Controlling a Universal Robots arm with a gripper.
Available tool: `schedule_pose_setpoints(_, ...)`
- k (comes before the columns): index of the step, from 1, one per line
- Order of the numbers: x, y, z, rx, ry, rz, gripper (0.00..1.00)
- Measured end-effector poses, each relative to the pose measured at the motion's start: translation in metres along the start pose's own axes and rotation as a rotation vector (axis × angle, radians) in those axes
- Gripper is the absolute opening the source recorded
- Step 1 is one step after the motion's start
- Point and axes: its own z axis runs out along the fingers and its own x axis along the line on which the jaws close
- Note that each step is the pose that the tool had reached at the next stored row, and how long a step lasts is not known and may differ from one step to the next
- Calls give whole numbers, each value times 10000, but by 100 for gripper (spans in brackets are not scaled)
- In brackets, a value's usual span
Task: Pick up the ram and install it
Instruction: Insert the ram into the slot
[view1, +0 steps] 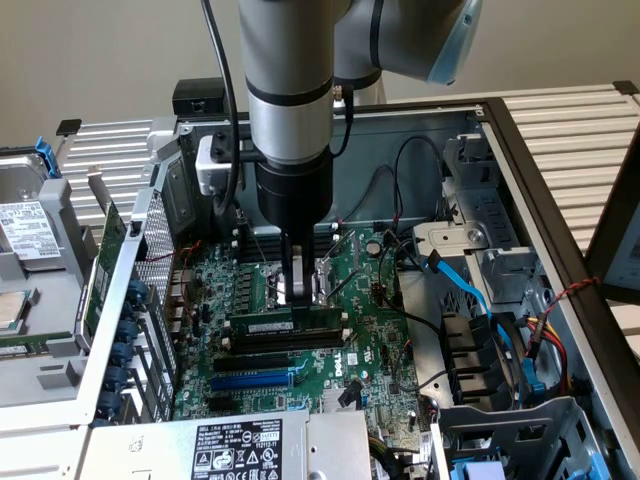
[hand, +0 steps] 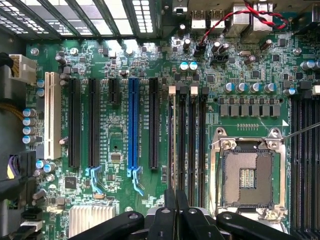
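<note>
The ram (view1: 270, 328), a narrow green stick with a white label, stands upright on edge in the memory slot nearest the long black expansion slot on the motherboard (view1: 375, 330). My gripper (view1: 297, 300) comes straight down onto the middle of its top edge, fingers shut on it. In the wrist view the ram (hand: 173, 145) shows edge-on as a thin dark line running away from the closed gripper (hand: 175, 197). Beside it lie the other black memory slots (hand: 192, 145) with white end clips.
A blue expansion slot (hand: 132, 125) and black ones lie beside the ram. The open CPU socket (hand: 247, 175) sits on its other side. Blue and black cables (view1: 470, 290) and drive bays crowd the exterior view's right. The power supply (view1: 240, 445) is in front, with metal case walls (view1: 530, 200) all round.
</note>
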Motion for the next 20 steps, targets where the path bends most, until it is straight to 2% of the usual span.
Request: schedule_pose_setpoints(20, 11, 14, 44, -1, 1, 5, 12)
